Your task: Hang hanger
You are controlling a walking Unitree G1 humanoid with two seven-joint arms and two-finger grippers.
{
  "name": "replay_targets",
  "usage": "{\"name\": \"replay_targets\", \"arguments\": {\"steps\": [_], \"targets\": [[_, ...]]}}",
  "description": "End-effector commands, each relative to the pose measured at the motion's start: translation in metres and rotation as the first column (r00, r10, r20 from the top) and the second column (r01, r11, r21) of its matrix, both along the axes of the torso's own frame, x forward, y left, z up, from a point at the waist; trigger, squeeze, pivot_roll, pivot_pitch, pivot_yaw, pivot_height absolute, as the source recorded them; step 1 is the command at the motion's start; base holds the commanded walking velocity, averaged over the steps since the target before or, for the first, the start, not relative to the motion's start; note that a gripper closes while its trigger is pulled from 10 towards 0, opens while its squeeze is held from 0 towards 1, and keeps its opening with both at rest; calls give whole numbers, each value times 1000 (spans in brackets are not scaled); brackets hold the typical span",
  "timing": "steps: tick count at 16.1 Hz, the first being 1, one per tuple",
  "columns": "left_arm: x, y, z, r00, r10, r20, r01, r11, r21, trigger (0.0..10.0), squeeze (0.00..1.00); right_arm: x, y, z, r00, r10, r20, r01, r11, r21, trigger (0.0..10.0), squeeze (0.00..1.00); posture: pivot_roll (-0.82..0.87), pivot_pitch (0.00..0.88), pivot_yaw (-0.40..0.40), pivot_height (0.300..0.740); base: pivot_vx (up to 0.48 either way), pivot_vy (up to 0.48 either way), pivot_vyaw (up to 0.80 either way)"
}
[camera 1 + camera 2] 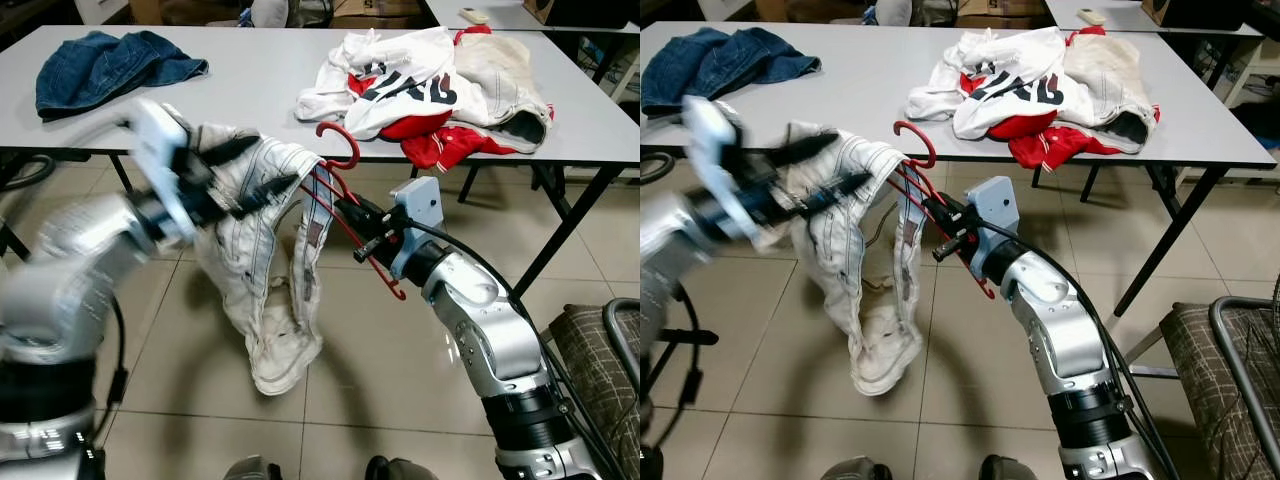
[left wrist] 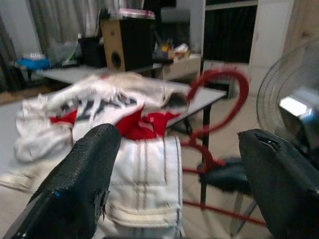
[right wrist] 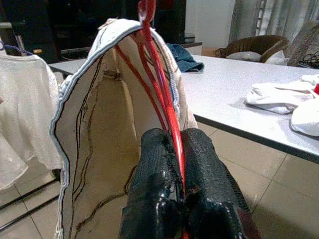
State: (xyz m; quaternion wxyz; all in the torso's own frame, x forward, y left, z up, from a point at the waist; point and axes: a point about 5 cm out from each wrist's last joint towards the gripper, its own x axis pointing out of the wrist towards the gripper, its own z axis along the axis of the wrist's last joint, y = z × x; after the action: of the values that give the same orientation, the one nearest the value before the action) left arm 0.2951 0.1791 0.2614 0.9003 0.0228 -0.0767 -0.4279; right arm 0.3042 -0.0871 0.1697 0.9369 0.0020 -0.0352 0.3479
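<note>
A: What did the right wrist view give that the head views did not?
B: The right hand with its fingers pressed together on the thin red hanger, whose wires ran up inside the white trousers. From the head it was a red hook poking out above the cloth and red wires beside it, in front of the desk's near edge.

A: And the left hand?
B: Blurred in the head views. Its wrist view showed the fingers spread wide, the trousers' waistband lying between them.

A: What stood around?
B: A grey desk beyond, with a blue denim garment far left and a heap of white and red clothes on the right. The trousers hung down over the tiled floor
</note>
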Motion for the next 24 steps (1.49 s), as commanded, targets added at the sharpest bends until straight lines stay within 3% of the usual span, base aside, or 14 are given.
{"name": "replay_targets", "arguments": {"steps": [1,3,5,7,8,9,11,14,18,19,20,22,24], "targets": [[2,7,5,1000,-4,15,4,1000,-2,10000,1000,-1,-3,17,996,8,92,-13,999,46,10000,0,-40,63,34,740,0,0,0],[19,18,14,996,25,83,-38,988,152,10000,1000,-3,-5,19,993,53,106,-56,998,29,10000,0,-41,59,30,740,0,0,0],[32,19,13,996,-33,88,4,951,309,10000,1000,-7,-6,19,986,122,117,-121,993,-15,10000,0,-41,57,29,740,0,0,0],[35,16,13,992,-80,93,41,929,369,10000,1000,-9,-7,19,980,156,120,-152,987,-44,10000,0,-48,60,32,740,0,0,0],[40,15,14,988,-116,101,65,912,406,10000,722,-11,-9,19,975,183,122,-175,982,-71,10000,0,-52,62,35,740,0,0,0],[46,14,15,984,-147,95,93,899,429,10000,0,-12,-12,19,970,210,122,-199,975,-98,10000,0,-52,63,35,740,0,0,0],[50,12,14,977,-196,80,136,871,472,10000,0,-14,-14,19,965,234,120,-220,968,-121,10000,0,-55,68,38,740,0,0,0],[59,13,1,964,-265,-35,233,769,596,10000,0,-18,-15,20,950,291,113,-273,950,-152,10000,0,-63,70,45,740,0,0,0],[64,13,-2,933,-335,-135,342,701,626,10000,0,-22,-15,22,937,332,111,-311,934,-174,10000,0,-71,72,62,740,0,0,0],[65,12,-2,930,-341,-137,349,702,621,8392,0,-22,-16,22,935,337,113,-315,932,-179,10000,0,-71,73,64,740,0,0,0],[65,10,-3,919,-362,-155,379,706,598,0,0,-22,-16,23,932,344,113,-321,929,-185,10000,0,-73,75,66,740,0,0,0],[64,10,-6,894,-395,-213,441,690,574,0,0,-22,-17,24,928,354,113,-327,923,-203,10000,0,-76,77,68,740,0,0,0],[62,11,-12,867,-407,-288,496,648,578,0,0,-22,-19,25,925,365,109,-335,916,-221,10000,0,-78,78,69,740,0,0,0]]}}
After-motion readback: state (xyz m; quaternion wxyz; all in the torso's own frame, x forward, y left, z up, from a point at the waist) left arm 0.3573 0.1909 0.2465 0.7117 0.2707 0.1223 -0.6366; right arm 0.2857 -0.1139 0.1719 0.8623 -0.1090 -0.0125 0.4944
